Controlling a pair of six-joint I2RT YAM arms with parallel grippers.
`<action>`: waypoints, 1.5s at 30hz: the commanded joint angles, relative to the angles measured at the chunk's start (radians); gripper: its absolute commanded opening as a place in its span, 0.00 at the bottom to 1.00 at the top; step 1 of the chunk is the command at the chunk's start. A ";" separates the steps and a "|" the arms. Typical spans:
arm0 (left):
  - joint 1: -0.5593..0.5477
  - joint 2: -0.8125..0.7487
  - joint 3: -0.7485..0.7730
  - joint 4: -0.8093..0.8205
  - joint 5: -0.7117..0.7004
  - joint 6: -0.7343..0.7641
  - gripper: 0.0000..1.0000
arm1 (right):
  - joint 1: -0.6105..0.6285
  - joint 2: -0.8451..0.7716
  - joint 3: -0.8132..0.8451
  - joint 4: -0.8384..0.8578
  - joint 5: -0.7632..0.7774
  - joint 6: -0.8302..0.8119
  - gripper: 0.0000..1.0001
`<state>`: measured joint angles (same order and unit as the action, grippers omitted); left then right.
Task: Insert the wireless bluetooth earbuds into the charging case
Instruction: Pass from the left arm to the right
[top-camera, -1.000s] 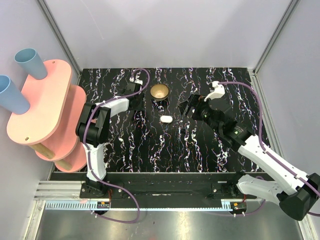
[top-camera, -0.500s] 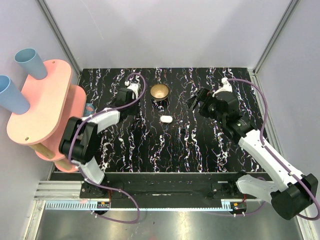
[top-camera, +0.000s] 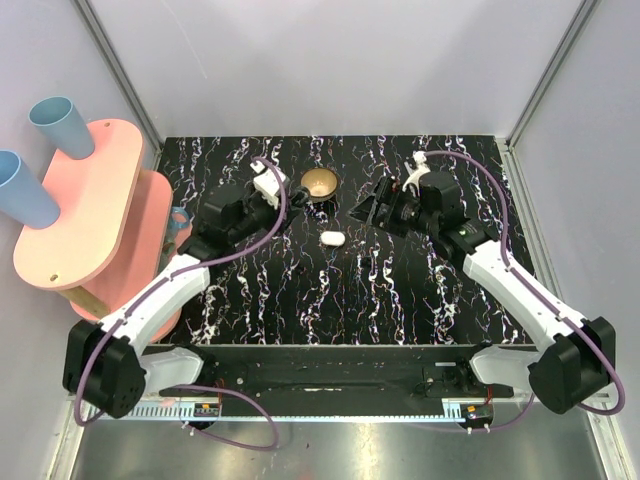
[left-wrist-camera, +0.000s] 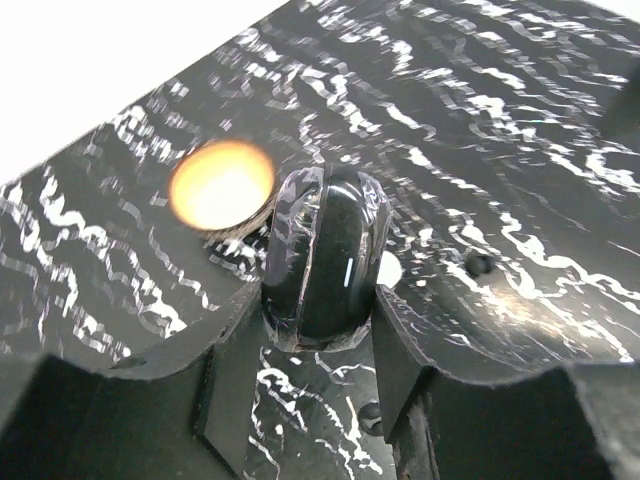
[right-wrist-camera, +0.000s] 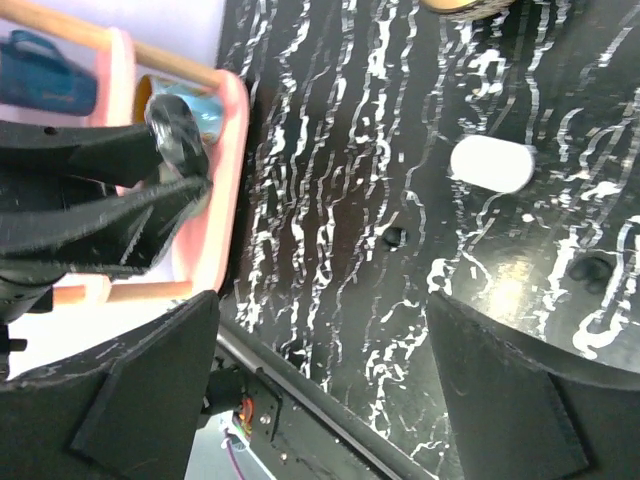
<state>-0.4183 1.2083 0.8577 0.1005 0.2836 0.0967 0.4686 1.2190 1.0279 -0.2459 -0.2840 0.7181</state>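
White charging case (top-camera: 332, 239) lies central on the desk (top-camera: 400, 290), where either arm reaches. Right fingers (right-wrist-camera: 520, 390) spread wide, empty, facing it. Left fingers (left-wrist-camera: 300, 260) pinched narrow around a small black rounded object.

I see the white oval plastic charging case (top-camera: 332, 239) lying on the black marbled desk (top-camera: 330, 292), between my left jaws and right jaws and touching neither. The round brass bowl (top-camera: 319, 183) stands behind it, just right of the left jaws.
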 joint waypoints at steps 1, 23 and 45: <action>-0.054 -0.084 -0.020 0.036 0.175 0.153 0.12 | -0.005 0.008 0.063 0.103 -0.197 -0.028 0.89; -0.238 -0.159 0.052 -0.084 0.098 0.330 0.10 | -0.001 0.079 0.135 0.128 -0.412 -0.058 0.71; -0.324 -0.130 0.073 -0.087 0.003 0.337 0.09 | 0.047 0.125 0.166 0.073 -0.458 -0.094 0.47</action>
<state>-0.7349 1.0763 0.8768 -0.0212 0.3168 0.4217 0.5041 1.3426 1.1481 -0.1669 -0.7025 0.6491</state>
